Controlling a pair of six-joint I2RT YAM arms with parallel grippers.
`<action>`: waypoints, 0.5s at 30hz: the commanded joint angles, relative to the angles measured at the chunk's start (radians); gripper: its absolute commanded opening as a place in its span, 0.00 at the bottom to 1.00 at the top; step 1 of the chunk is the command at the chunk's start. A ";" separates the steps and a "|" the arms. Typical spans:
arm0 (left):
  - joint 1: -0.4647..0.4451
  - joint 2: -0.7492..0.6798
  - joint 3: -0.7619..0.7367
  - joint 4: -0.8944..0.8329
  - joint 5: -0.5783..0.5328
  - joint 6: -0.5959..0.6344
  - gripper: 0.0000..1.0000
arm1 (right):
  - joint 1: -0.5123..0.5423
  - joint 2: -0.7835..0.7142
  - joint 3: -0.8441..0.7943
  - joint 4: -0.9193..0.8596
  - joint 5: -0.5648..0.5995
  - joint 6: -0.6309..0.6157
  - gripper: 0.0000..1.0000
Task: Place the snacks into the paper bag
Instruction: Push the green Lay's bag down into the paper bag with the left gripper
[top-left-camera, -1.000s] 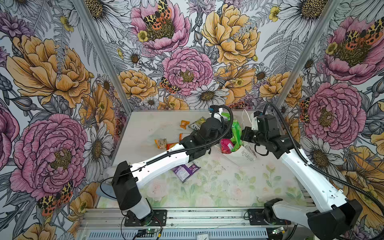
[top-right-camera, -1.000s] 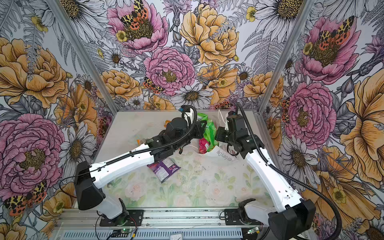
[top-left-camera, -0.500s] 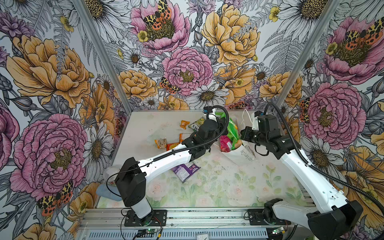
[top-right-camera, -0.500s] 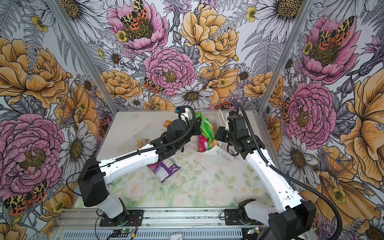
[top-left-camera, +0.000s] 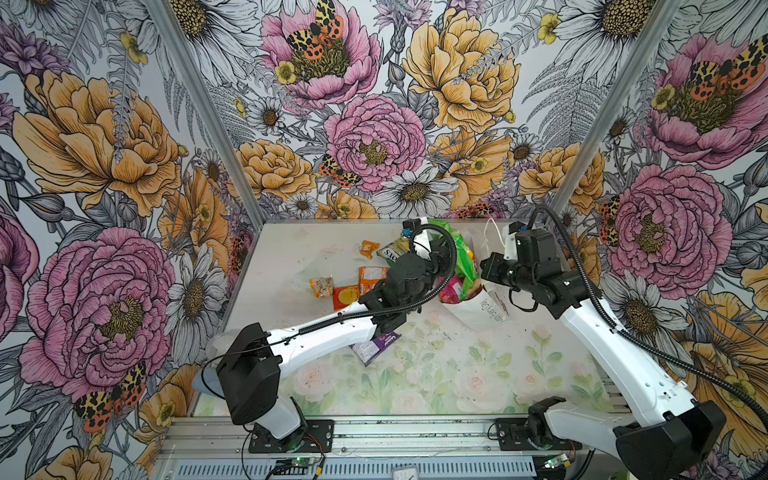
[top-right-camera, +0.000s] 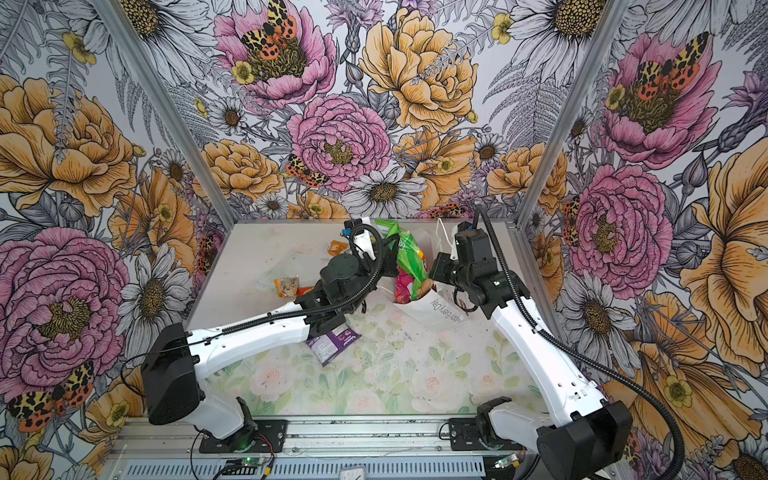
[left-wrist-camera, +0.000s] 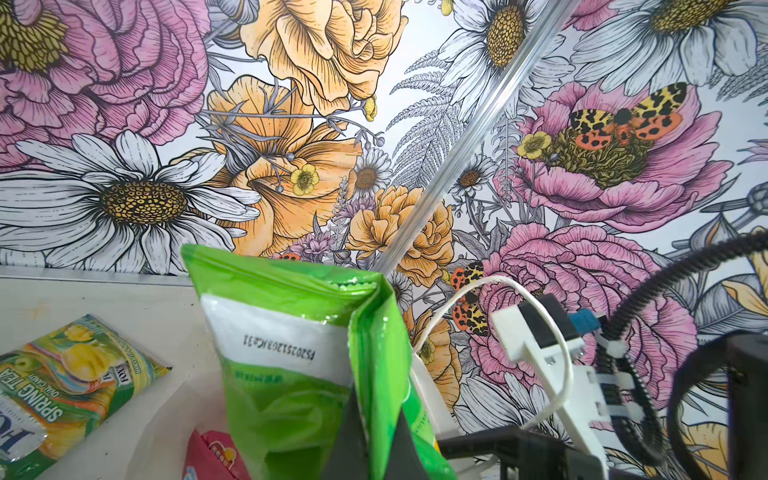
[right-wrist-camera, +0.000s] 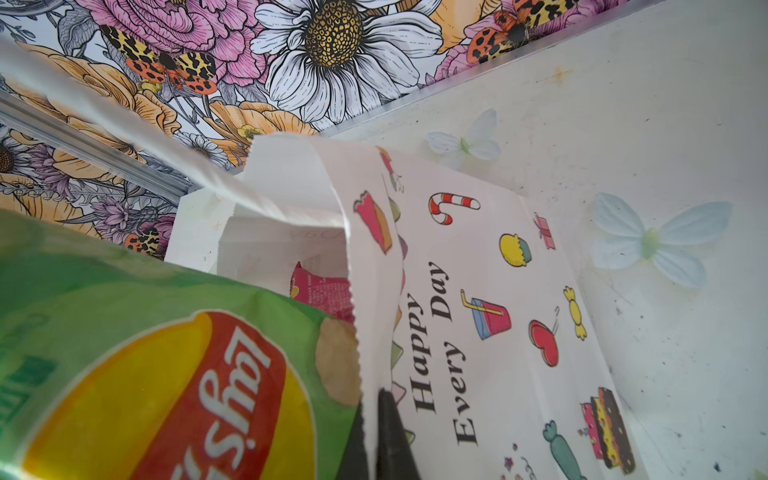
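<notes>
The white paper bag (top-left-camera: 484, 309) (top-right-camera: 440, 309) leans tilted at the back right, with "Happy Every Day" lettering. My right gripper (right-wrist-camera: 372, 436) is shut on its rim (right-wrist-camera: 353, 257). My left gripper (left-wrist-camera: 372, 440) is shut on the green chips packet (left-wrist-camera: 291, 374) (top-left-camera: 461, 257) (right-wrist-camera: 166, 395), whose lower end sits in the bag's mouth. A pink packet (right-wrist-camera: 320, 291) (top-left-camera: 451, 291) lies inside the bag. Loose on the table are the FOX'S packet (top-left-camera: 392, 251) (left-wrist-camera: 62, 386), a tiny orange one (top-left-camera: 367, 248), two orange ones (top-left-camera: 371, 279) (top-left-camera: 321, 286), a red-orange one (top-left-camera: 345, 297) and a purple one (top-left-camera: 376, 347).
The left forearm (top-left-camera: 332, 332) crosses above the purple packet. A white cord handle (left-wrist-camera: 540, 332) loops over the right arm's wrist camera mount. Floral walls enclose the table on three sides. A blue-grey case (top-left-camera: 201, 380) lies at the front left corner behind the left arm's base.
My left gripper has drawn slightly left and towards the front with the green chips packet still in it. The right gripper has kept its hold on the bag rim and has not moved.
</notes>
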 joint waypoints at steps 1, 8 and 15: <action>0.002 -0.010 0.001 0.098 -0.042 0.055 0.02 | -0.002 -0.017 0.014 0.058 -0.013 0.010 0.00; 0.007 0.062 0.057 0.085 -0.087 0.088 0.00 | 0.012 -0.020 0.016 0.058 -0.012 0.010 0.00; -0.008 0.161 0.116 0.083 -0.049 0.115 0.00 | 0.013 -0.022 0.018 0.058 -0.008 0.009 0.00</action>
